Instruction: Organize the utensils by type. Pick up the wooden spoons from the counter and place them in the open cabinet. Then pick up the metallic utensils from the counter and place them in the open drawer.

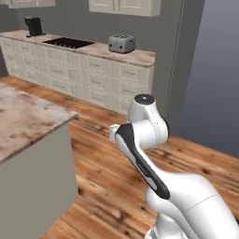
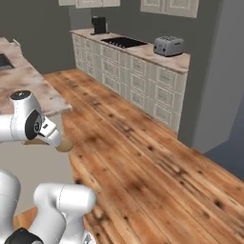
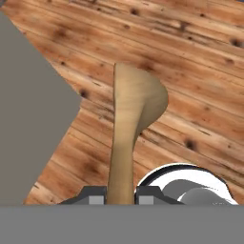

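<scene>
Hand view: jaws [image 3: 120, 196] clenched on handle of tan spoon [image 3: 131, 124]; its long axis runs straight out from the jaws toward frame top, bowl at the far end, seen edge-on over the wood floor [image 3: 190, 71]. R base view: spoon bowl at left-centre of frame, beside the table [image 2: 28, 78] corner. Cabinet not in frame, so judge the carry comes first, then entry bowl-first along that axis.

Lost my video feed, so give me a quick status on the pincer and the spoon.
Pincer shut on the all-tan wooden spoon. Spoon held over the wood floor, beside the grey island wall. Nothing in the way.
</scene>
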